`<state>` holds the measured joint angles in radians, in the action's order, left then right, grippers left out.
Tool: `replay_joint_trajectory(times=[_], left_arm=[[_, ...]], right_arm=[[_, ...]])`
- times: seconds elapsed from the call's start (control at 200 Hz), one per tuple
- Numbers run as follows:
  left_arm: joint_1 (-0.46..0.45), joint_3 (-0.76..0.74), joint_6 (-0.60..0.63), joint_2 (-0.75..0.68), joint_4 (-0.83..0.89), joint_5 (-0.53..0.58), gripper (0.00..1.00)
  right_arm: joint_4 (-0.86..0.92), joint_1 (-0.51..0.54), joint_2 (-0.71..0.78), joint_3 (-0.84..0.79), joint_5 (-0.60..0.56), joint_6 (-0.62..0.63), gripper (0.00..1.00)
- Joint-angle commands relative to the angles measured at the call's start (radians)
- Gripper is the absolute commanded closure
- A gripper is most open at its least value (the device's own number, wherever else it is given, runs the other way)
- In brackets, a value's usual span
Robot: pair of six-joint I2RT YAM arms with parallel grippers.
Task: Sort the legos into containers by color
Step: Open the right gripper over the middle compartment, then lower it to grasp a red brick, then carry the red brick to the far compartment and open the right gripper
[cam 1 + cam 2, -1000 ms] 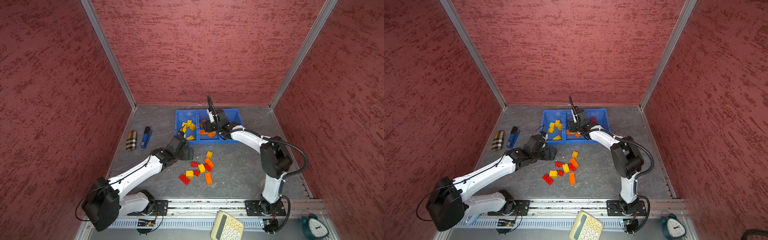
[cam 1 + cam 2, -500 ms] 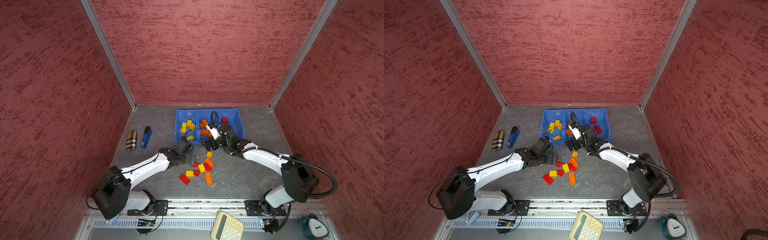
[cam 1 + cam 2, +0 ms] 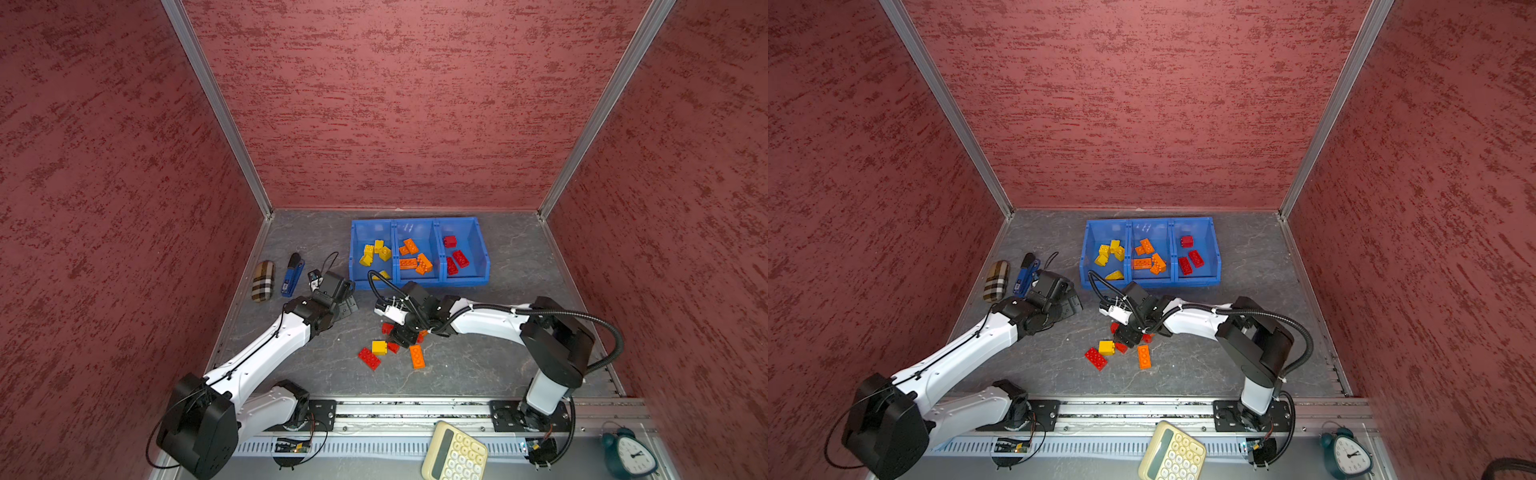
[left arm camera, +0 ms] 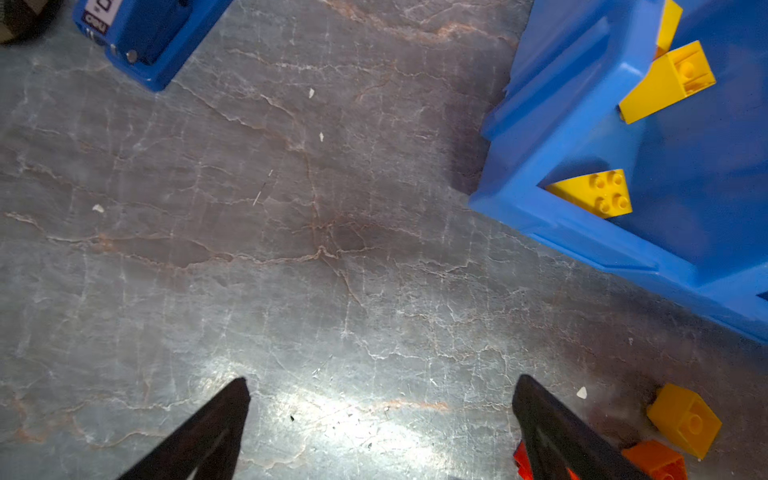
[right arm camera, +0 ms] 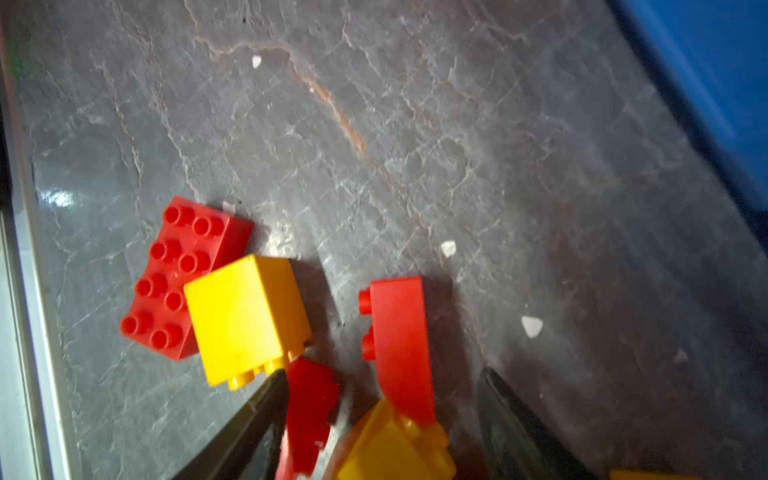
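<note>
Three joined blue containers (image 3: 419, 283) (image 3: 1150, 283) stand at the back and hold yellow, orange and red legos from left to right. Loose legos lie in front: a red long brick (image 3: 369, 358) (image 5: 183, 274), a yellow square one (image 3: 379, 347) (image 5: 245, 316) and an orange long one (image 3: 417, 356). My right gripper (image 3: 405, 334) (image 5: 382, 374) is down on this pile, open. Between its jaws sit a small red brick (image 5: 309, 407), a curved red brick (image 5: 399, 345) and a yellow brick (image 5: 395, 449). My left gripper (image 3: 345, 305) (image 4: 380, 382) hangs open over bare table by the containers' left front corner (image 4: 561, 124).
A checked pouch (image 3: 263, 281) and a blue stapler (image 3: 293, 272) lie left of the containers, close behind my left gripper. A calculator (image 3: 455, 453) and a clock (image 3: 629, 455) sit beyond the front rail. Red walls enclose three sides.
My right gripper has come from over the middle container down onto the loose pile. My left gripper reached toward the pile, then drew back to the left.
</note>
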<state>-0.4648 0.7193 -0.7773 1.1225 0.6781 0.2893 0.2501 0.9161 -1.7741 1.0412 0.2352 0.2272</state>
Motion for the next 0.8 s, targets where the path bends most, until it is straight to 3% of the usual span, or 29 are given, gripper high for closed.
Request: replay_joint_trajectory(times=[0.0,0.486,0.791], left_arm=[[0.007,-0.006,-0.035,0.0,0.013,0.004,0.0],[0.005,-0.004,-0.024,0.026,0.004,0.0,0.0],[-0.031,0.018,0.017,0.044,-0.033,-0.015,0.0]], right_arm=[[0.026,0.01,-0.037,0.061,-0.03,0.047,0.33],[0.073,0.044,-0.117,0.125,-0.062,0.128,0.61],[-0.007,0.025,0.025,0.039,-0.067,0.091,0.75]])
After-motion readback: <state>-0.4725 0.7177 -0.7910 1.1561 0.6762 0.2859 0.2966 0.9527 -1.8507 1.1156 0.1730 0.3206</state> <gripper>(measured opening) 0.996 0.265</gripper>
